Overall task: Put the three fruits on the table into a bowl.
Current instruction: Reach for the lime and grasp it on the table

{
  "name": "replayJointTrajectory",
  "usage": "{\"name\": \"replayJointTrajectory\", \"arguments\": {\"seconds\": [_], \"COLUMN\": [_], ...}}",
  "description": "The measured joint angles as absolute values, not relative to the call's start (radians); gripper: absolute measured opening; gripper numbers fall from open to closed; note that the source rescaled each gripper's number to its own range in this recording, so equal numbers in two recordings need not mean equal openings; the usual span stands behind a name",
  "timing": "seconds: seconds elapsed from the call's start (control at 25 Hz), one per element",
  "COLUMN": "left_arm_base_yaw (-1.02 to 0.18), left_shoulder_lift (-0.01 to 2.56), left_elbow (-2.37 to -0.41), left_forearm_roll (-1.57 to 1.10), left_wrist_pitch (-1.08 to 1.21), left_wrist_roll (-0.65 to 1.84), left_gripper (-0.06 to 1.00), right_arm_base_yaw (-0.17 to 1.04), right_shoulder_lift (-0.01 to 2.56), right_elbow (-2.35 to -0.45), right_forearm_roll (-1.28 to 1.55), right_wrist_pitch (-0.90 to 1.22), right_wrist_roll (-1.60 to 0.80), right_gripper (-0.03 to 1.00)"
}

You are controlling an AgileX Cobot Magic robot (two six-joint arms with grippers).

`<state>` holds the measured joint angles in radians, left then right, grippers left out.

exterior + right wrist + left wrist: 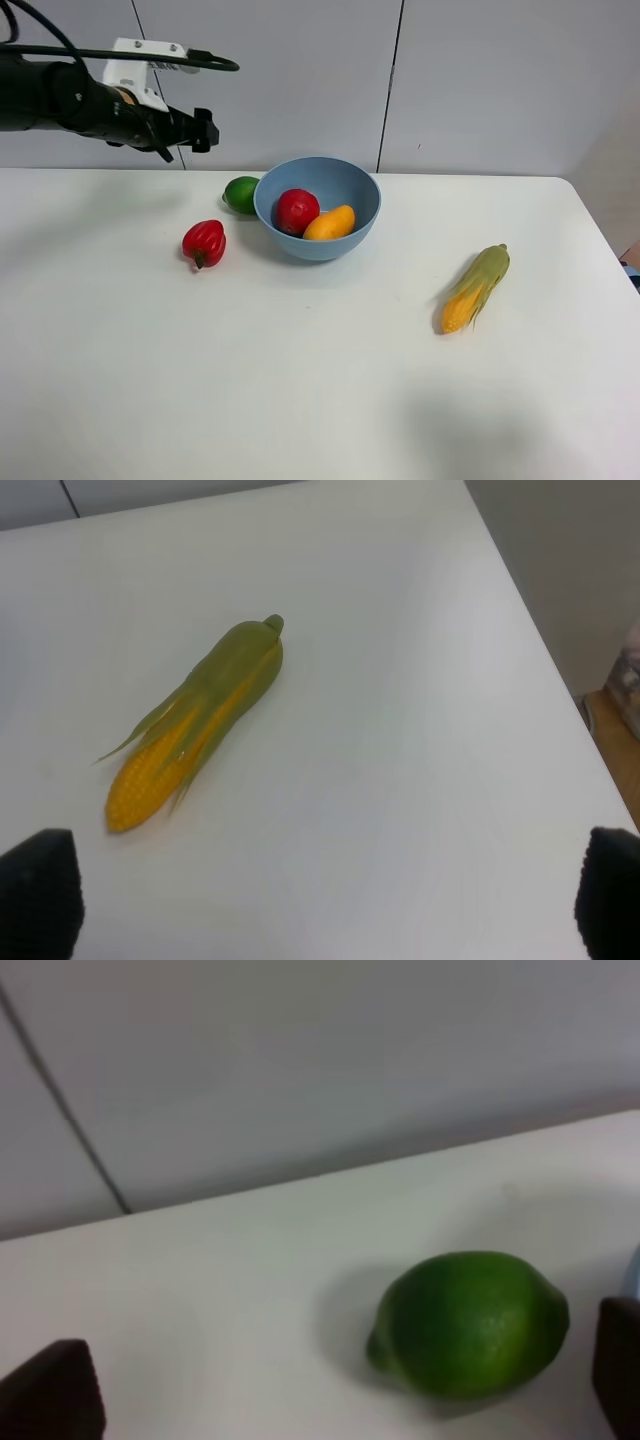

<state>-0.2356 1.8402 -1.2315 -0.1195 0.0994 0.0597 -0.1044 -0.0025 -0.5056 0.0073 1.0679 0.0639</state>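
The pomegranate (297, 211) and mango (330, 223) are already lodged in the bowl (318, 245). The lime (241, 194) is left on the desk (300, 380) just beside the bowl (perhaps touching it). The left gripper (205, 130) is held raised nearby, spread wide and empty; lowering around the lime is called for next.

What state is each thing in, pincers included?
Round red pomegranate: in the light-blue plastic bowl.
Oval orange mango: in bowl.
Small green lime: on white table, beside bowl.
Glossy red bell pepper: on table.
Husked yellow corn cob: on table.
Left pincer: open, empty.
Right pincer: open, empty.
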Motion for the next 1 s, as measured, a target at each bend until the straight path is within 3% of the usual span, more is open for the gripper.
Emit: {"name": "replayJointTrajectory", "arguments": {"seconds": [1.0], "left_arm_base_yaw": [-0.309], "left_shoulder_lift": [2.121], "left_elbow": [-1.277], "left_forearm_roll": [-0.199], "left_wrist_pitch": [-0.111], "left_wrist_roll": [0.074], "left_gripper": [1.00], "right_arm_base_yaw": [-0.104], "right_shoulder_lift": [-0.003], "right_elbow": [-0.506], "right_forearm_roll": [0.007], "right_wrist_pitch": [1.068], "right_wrist_roll": [0.064], "right_gripper": [0.99]}}
